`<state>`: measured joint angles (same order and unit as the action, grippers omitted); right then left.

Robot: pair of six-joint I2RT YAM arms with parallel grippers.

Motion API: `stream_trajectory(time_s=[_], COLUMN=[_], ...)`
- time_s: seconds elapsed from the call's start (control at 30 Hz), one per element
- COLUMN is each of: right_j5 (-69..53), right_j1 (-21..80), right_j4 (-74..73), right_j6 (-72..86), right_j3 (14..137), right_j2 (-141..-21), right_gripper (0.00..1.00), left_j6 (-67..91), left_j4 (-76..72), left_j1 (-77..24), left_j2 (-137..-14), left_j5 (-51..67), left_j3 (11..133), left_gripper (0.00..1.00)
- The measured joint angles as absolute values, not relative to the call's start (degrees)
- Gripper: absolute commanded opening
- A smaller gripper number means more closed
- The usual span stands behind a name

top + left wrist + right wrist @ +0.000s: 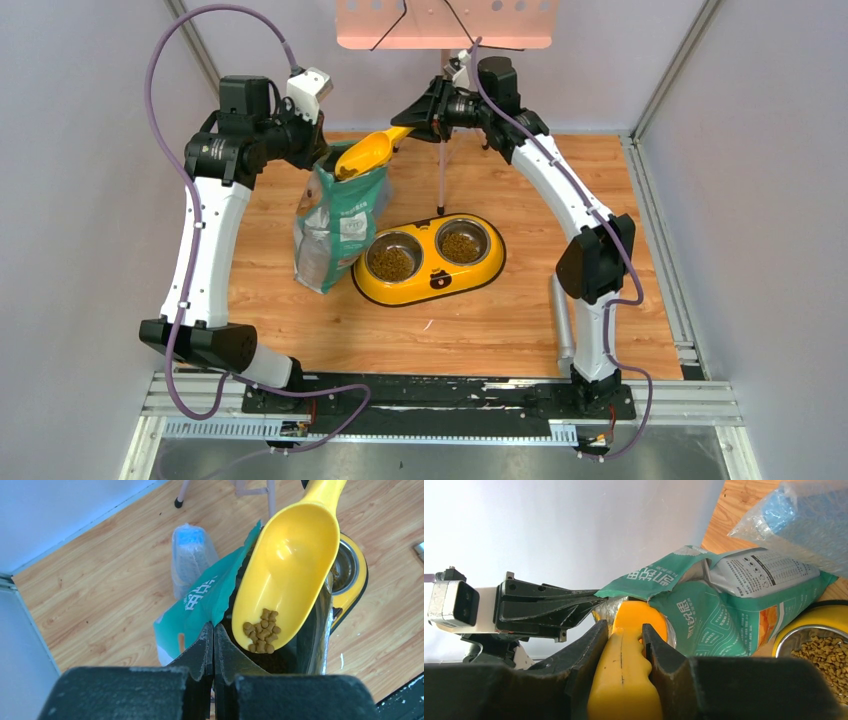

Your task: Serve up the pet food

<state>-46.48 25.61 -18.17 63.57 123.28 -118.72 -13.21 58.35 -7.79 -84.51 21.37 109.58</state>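
The left gripper (pixel 213 630) is pinched shut on the top rim of the upright bag (pixel 200 605). The right gripper (pixel 624 630) clamps the handle of the scoop (pixel 285 565), whose bowl tilts down over the bag's mouth. A little kibble (pixel 261 630) lies in the scoop's low end. More kibble fills the feeder (pixel 428 250) just beside the bag.

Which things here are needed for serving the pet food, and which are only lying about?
Needed:
- kibble in the scoop
- the scoop, held by the right gripper
- bag, its edge pinched by the left gripper
- double bowl, both cups holding kibble

Lying about:
- clear plastic pouch beside the bag
- stand at the back
- grey tube lying on the right
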Motion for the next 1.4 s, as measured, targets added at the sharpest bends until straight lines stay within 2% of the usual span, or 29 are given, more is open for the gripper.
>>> stream_trajectory(time_s=[1.07,1.4], right_j5=[-48.05,-49.47], right_j1=[20.45,19.68], right_j4=[-16.10,-15.75], right_j6=[70.52,72.07], right_j3=[123.24,118.72], right_j2=[-118.06,-113.93], right_gripper=[0.00,0.00], left_j6=[-16.12,-16.21], left_j4=[60.93,60.64], left_j1=[-7.75,-7.75], left_j2=[-85.36,-85.54], left_j5=[19.29,18.72], left_j3=[111.94,111.96], left_gripper=[0.00,0.00])
